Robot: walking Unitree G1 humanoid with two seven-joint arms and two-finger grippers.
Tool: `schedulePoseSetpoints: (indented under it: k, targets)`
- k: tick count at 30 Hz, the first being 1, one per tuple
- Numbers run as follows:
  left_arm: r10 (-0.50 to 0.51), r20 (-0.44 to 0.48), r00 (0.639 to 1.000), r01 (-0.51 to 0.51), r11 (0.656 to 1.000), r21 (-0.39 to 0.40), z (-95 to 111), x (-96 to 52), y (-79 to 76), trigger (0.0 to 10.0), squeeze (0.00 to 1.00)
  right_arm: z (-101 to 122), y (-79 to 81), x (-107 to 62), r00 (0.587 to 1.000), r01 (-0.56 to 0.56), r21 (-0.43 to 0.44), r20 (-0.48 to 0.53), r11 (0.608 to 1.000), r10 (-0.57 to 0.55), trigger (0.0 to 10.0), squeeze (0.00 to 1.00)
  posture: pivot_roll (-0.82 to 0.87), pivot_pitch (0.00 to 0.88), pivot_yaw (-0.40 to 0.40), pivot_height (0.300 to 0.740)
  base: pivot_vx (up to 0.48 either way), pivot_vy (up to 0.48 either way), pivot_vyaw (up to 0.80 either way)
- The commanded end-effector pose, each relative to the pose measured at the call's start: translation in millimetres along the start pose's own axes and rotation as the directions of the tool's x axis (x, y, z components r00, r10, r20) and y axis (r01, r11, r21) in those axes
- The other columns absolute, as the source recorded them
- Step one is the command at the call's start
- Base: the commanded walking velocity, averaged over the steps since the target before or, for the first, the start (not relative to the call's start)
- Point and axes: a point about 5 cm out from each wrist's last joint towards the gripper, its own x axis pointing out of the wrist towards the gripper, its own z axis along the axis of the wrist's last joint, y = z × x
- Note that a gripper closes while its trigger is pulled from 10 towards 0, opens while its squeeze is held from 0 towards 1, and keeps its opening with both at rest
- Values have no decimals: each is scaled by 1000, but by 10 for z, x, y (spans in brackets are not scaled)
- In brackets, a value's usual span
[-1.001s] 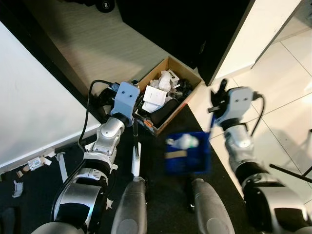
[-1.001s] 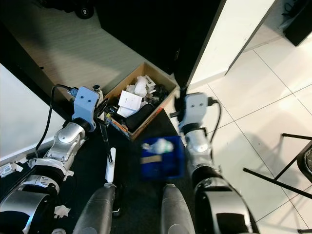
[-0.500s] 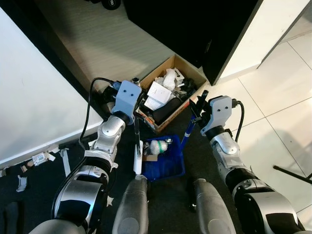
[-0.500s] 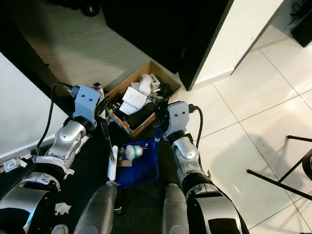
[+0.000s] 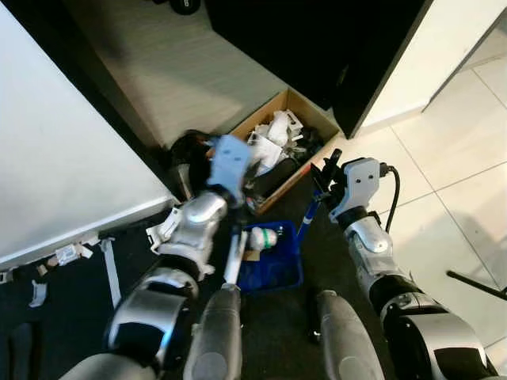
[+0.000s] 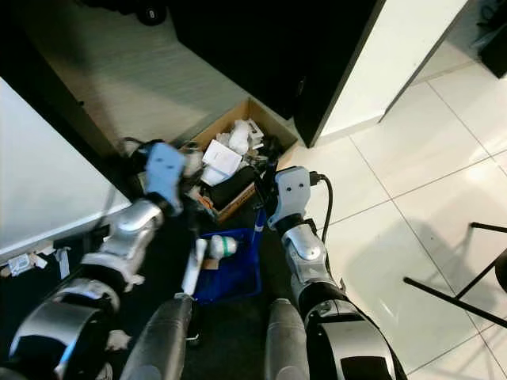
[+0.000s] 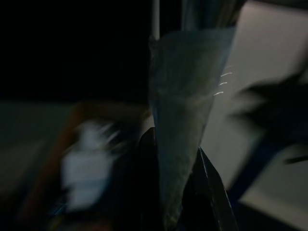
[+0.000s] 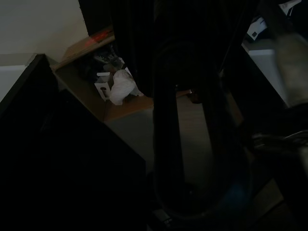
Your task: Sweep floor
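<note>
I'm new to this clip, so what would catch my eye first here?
A blue dustpan holding swept-up trash sits on the dark floor between the two arms, the right gripper on its blue handle. Just beyond it, an open cardboard box crammed with paper rubbish. The left arm is blurred mid-motion.

dustpan (image 5: 271, 261) blue | box (image 5: 305, 107) brown cardboard | tiles (image 5: 444, 174) white | mat (image 5: 71, 309) black

Head stereo pair looks steeply down

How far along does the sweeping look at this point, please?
Done: some litter sits in the blue dustpan. In hand: the right gripper holds its handle; the left gripper works the brush beside it. Left: paper scraps on the dark mat by the white wall.
</note>
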Motion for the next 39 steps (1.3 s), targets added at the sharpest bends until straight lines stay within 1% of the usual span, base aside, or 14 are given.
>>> schedulePoseSetpoints:
  k: [1, 4, 11, 13, 15, 16, 19, 23, 28, 29, 30, 33, 35, 39]
  targets:
    - [-42, 35, 998, 47, 990, -133, -51, 62, -193, 10000, 0, -76, 60, -60, 999, -30, 7, -23, 1000, 31, 10000, 0, 49, 220, 24, 740, 0, 0, 0]
    - [-180, 85, 980, 194, 961, -196, 48, 212, -418, 10000, 0, -84, 19, -82, 1000, -6, 11, -24, 1000, 6, 10000, 0, 43, 208, 42, 740, 0, 0, 0]
    - [-204, 136, 970, 225, 960, -168, 163, 236, -385, 10000, 0, -87, -24, -106, 1000, 11, 13, -21, 1000, -11, 10000, 0, 44, 194, 43, 740, 0, 0, 0]
    - [-193, 147, 970, 215, 964, -155, 200, 231, -334, 10000, 0, -88, -29, -110, 1000, 13, 13, -20, 1000, -12, 10000, 0, 44, 194, 43, 740, 0, 0, 0]
    - [-158, 149, 976, 174, 980, -99, 300, 183, -120, 10000, 0, -83, -43, -109, 1000, 18, 28, -16, 999, -17, 10000, 0, 52, 179, 37, 740, 0, 0, 0]
    - [-158, 149, 976, 174, 980, -99, 300, 183, -120, 10000, 0, -83, -43, -109, 1000, 18, 28, -16, 999, -17, 10000, 0, 52, 179, 37, 740, 0, 0, 0]
    - [-151, 120, 981, 155, 988, -27, 408, 73, 120, 10000, 0, -57, -71, -80, 1000, 23, 99, -2, 995, -23, 10000, 0, 56, 174, 35, 740, 0, 0, 0]
    - [-175, 87, 981, 174, 985, 12, 461, -7, 219, 10000, 0, -33, -94, -59, 1000, 19, 136, 10, 991, -21, 10000, 0, 57, 172, 34, 740, 0, 0, 0]
    - [-261, 17, 965, 259, 961, 96, 583, -224, 385, 10000, 0, -16, -141, -51, 1000, -1, 159, 13, 987, -1, 10000, 0, 57, 170, 34, 740, 0, 0, 0]
    - [-261, 17, 965, 259, 961, 96, 583, -224, 385, 10000, 0, -16, -141, -51, 1000, -1, 159, 13, 987, -1, 10000, 0, 57, 170, 34, 740, 0, 0, 0]
    - [-286, -10, 958, 285, 952, 113, 661, -330, 460, 10000, 0, -20, -162, -60, 1000, -8, 164, 10, 986, 7, 10000, 0, 59, 165, 30, 740, 0, 0, 0]
    - [-291, -21, 956, 292, 949, 121, 690, -374, 493, 10000, 0, -24, -170, -66, 1000, -11, 165, 7, 986, 10, 10000, 0, 61, 162, 29, 740, 0, 0, 0]
    - [-279, -29, 960, 281, 951, 128, 776, -487, 604, 10000, 0, -34, -196, -83, 1000, -13, 166, 1, 986, 13, 10000, 0, 68, 154, 23, 740, 0, 0, 0]
    - [-255, -23, 967, 256, 958, 130, 852, -570, 698, 10000, 0, -42, -218, -98, 1000, -14, 167, -3, 986, 14, 10000, 0, 71, 151, 21, 740, 0, 0, 0]
